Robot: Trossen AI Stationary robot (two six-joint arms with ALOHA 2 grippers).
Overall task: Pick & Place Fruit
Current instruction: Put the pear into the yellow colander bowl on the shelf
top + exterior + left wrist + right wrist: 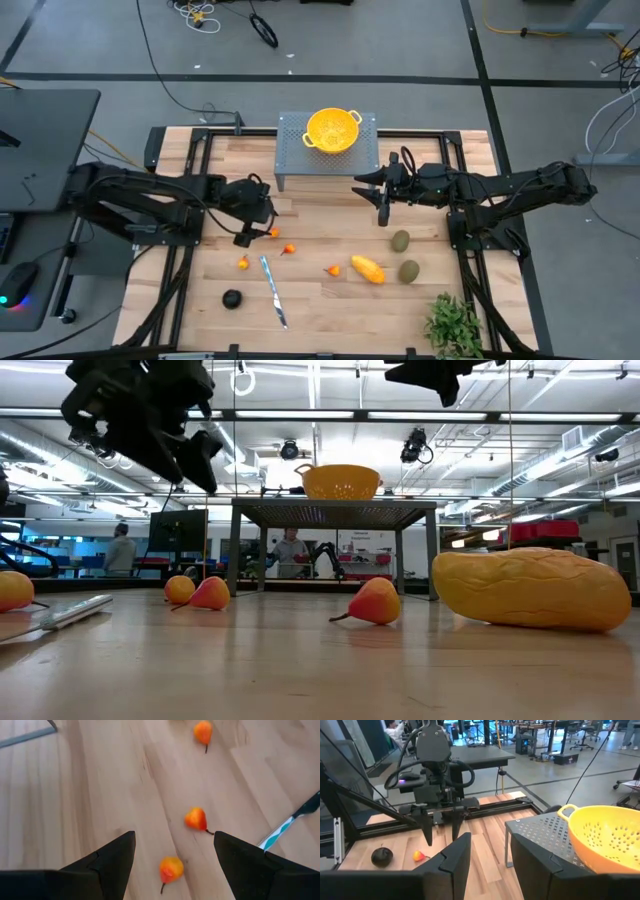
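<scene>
**Wooden table with scattered fruit and two raised arms**

Wood planks carry the fruit: four tiny orange-red pieces [273,232] lie left of centre, a yellow-orange oblong [367,269] near the middle, two olive-green ovals [400,240] to its right, and a dark round fruit [232,298] at the near left. Directly above one orange-red piece hovers the left gripper [243,238], fingers spread, holding nothing. Farther right, the right gripper [384,210] hangs in the air beside a grey perforated stand [290,150] bearing a yellow colander [332,129], fingers parted around nothing.
</scene>
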